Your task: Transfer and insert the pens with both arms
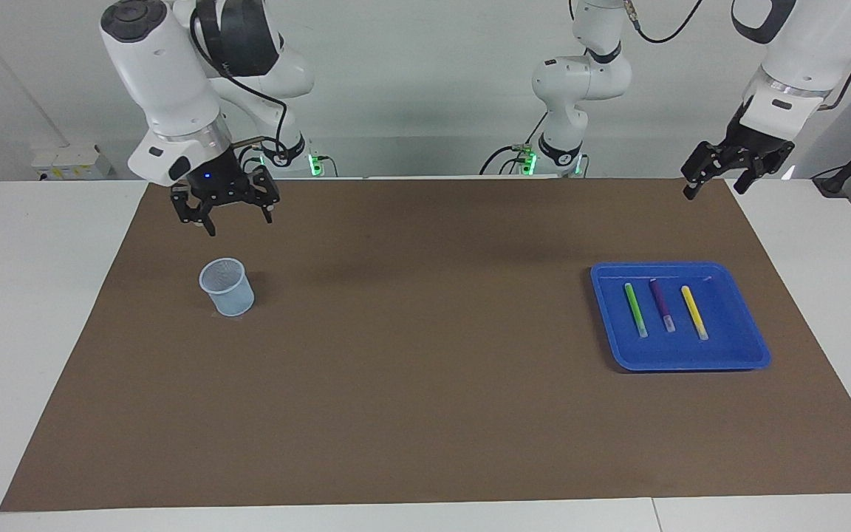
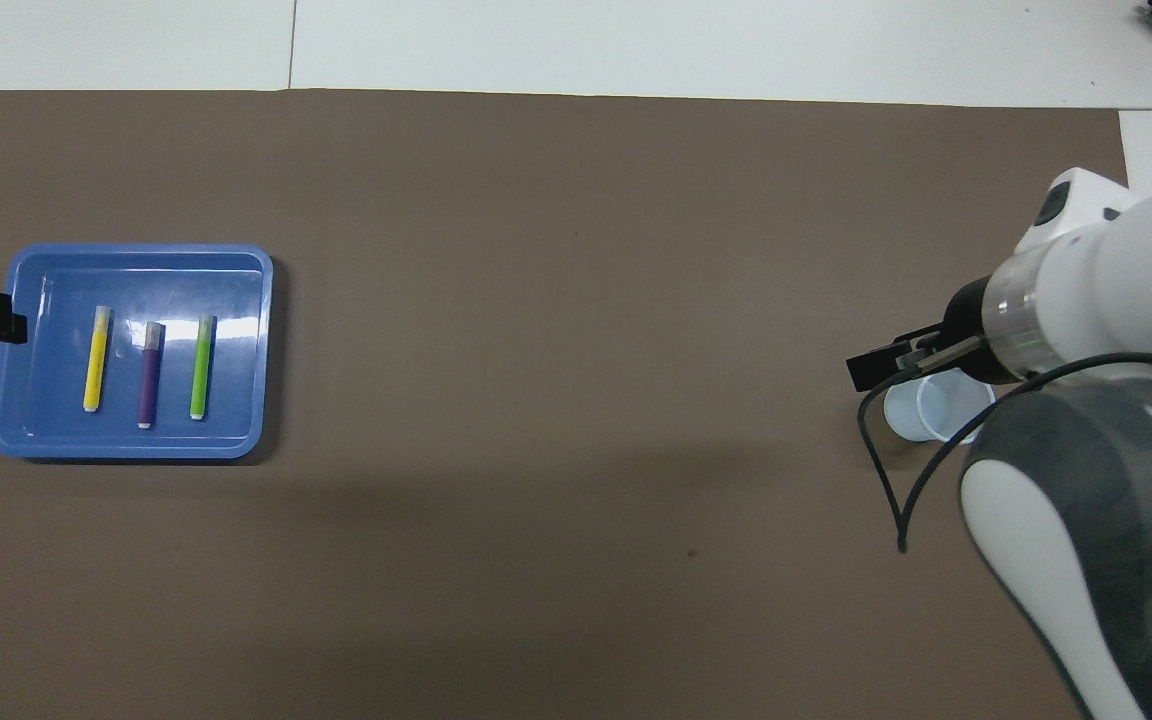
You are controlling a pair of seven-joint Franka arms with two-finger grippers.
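So the three pens are all lying side by side in a blue tray [image 1: 736, 355] that's sitting on the brown mat [image 1: 425, 399] toward the left arm's end of the table [image 1: 34, 310]. The green pen [image 1: 635, 309] is lying on the side closest to the middle of the table, the purple pen [image 1: 662, 304] is sitting in the middle of the row, and the yellow pen [image 1: 694, 312] is lying on the outer side. None of them are touching each other, and each one is pointing its pale end away from the robots.

The left gripper [image 1: 715, 182] is hanging up in the air over the mat's edge by the robots, at the left arm's end, and isn't touching anything. Its fingers are standing apart with nothing between them. In the overhead view only a black bit of it is poking in at the frame edge by the tray.

The right gripper [image 1: 239, 221] is hovering over the mat next to a pale blue mesh cup [image 1: 227, 287], which is standing upright toward the right arm's end of the table. It's staying clear above the cup. Its fingers are spread wide too, and they're carrying nothing. From overhead, the right arm is covering part of the cup.
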